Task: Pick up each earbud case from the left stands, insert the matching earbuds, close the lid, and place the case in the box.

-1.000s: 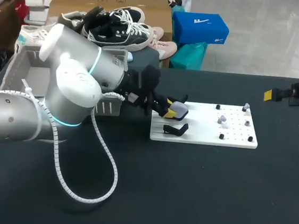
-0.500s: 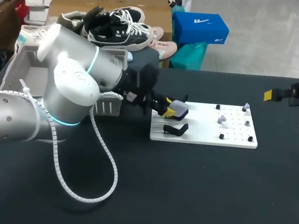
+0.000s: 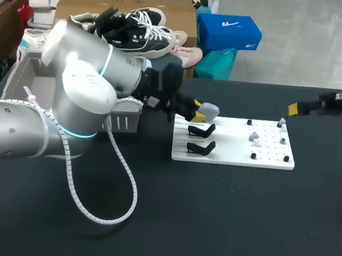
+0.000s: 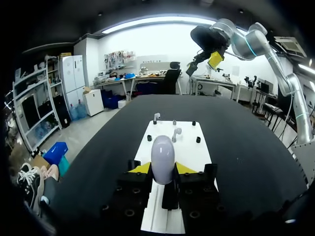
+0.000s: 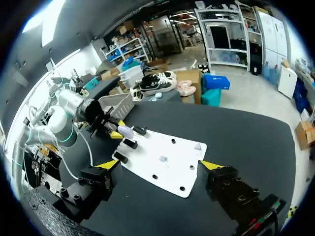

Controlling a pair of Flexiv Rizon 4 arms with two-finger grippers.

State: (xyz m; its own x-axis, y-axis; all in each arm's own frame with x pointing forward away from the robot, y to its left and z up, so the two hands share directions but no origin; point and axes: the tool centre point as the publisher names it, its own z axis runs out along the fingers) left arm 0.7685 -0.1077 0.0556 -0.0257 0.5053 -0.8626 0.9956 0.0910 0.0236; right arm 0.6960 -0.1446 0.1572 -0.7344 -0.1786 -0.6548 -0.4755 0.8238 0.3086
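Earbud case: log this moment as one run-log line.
left end effector: shut on case, off the stands | right end effector: open, empty, apart from board | stands: all bare | earbuds: on board

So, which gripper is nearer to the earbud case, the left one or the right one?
Left. The left gripper is shut on the earbud case, just above the black stands. The right gripper hangs open, well apart from it, near the white board's other end.
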